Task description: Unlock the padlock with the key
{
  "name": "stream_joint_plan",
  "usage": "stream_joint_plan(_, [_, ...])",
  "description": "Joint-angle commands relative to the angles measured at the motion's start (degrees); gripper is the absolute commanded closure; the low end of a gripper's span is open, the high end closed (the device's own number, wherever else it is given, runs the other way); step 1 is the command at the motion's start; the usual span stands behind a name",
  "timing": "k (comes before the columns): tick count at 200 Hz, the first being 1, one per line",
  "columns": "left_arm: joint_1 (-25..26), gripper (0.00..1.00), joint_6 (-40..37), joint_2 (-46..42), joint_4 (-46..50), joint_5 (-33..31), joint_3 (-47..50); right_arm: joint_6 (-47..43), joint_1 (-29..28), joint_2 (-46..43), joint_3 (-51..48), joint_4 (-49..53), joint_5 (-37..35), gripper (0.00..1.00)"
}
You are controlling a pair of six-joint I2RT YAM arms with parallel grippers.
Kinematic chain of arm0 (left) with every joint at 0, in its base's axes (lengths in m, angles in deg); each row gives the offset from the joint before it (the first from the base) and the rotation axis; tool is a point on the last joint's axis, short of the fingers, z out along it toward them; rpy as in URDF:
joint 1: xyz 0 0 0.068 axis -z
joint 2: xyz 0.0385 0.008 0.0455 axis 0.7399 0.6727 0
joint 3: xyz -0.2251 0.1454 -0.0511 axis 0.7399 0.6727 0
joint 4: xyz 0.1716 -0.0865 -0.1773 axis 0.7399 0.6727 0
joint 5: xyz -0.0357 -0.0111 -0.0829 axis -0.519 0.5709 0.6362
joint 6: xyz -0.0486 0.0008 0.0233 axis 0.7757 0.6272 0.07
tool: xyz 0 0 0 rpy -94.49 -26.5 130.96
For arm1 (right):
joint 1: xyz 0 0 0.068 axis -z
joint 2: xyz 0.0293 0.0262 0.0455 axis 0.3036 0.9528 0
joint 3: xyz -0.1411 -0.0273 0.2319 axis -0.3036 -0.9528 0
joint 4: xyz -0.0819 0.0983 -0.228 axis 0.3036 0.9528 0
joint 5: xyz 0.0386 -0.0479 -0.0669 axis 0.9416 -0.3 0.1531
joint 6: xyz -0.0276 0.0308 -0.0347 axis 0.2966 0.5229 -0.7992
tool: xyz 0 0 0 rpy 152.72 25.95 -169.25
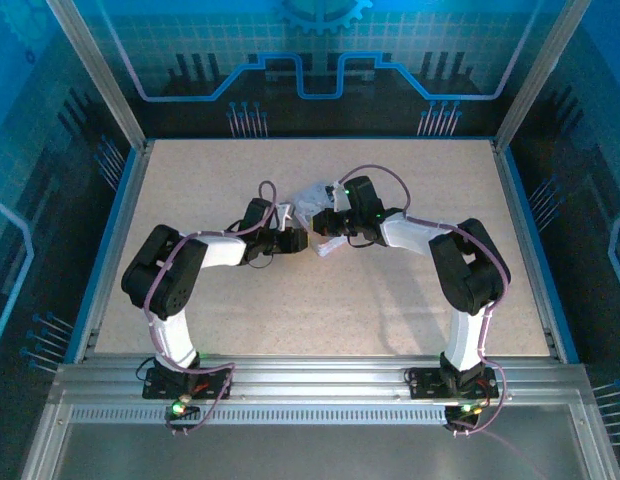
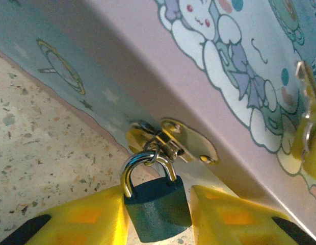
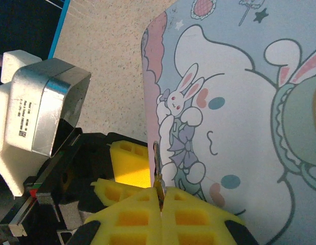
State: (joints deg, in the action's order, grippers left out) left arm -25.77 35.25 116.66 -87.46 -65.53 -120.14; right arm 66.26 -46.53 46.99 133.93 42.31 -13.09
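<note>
The padlock (image 2: 157,206), a small dark block with a silver shackle, hangs from the gold hasp (image 2: 186,145) of the cartoon-printed tin box (image 2: 234,61). My left gripper (image 2: 159,217) has its yellow fingers (image 2: 86,219) at both sides of the padlock's body, and is opening. My right gripper (image 3: 160,196) is shut on the key (image 3: 157,163), whose thin blade sticks up past the pads beside the box's lid (image 3: 224,102). The key (image 2: 304,76) and a right pad also show at the right edge of the left wrist view, apart from the padlock. From above, both grippers (image 1: 295,242) (image 1: 332,238) meet at the box (image 1: 315,205).
The box rests on the speckled tabletop (image 1: 320,300) near mid-table. In the right wrist view the left arm's silver wrist camera (image 3: 46,102) and one of its yellow fingers (image 3: 130,163) sit close on the left. Blue rails edge the table (image 1: 110,250).
</note>
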Motion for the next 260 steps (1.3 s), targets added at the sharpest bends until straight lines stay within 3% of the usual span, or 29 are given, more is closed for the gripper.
stream_joint_plan(1, [0.0,0.61,1.2,-0.2,-5.4,1.6,-0.4,-0.4,-1.6,0.6,-2.1,4.6,0.9,1.0])
stream_joint_plan(68, [-0.6,0.57,2.1,0.9,-5.0,1.3,-1.1,-0.5,-1.7,0.7,-2.1,4.8,0.9,1.0])
stream_joint_plan(158, [-1.0,0.6,1.8,3.9,-2.6,1.2,-4.0,-0.7,-1.8,0.4,-2.0,5.0,1.0,1.0])
stream_joint_plan(208, [-2.2,0.51,1.1,3.2,-2.8,-0.1,-2.9,-1.1,-1.2,-0.2,-2.1,5.5,0.8,1.0])
stream_joint_plan(260, [-3.7,0.39,-0.9,-3.2,-3.8,-1.1,1.2,-2.4,-0.1,-2.0,-2.3,7.4,0.4,1.0])
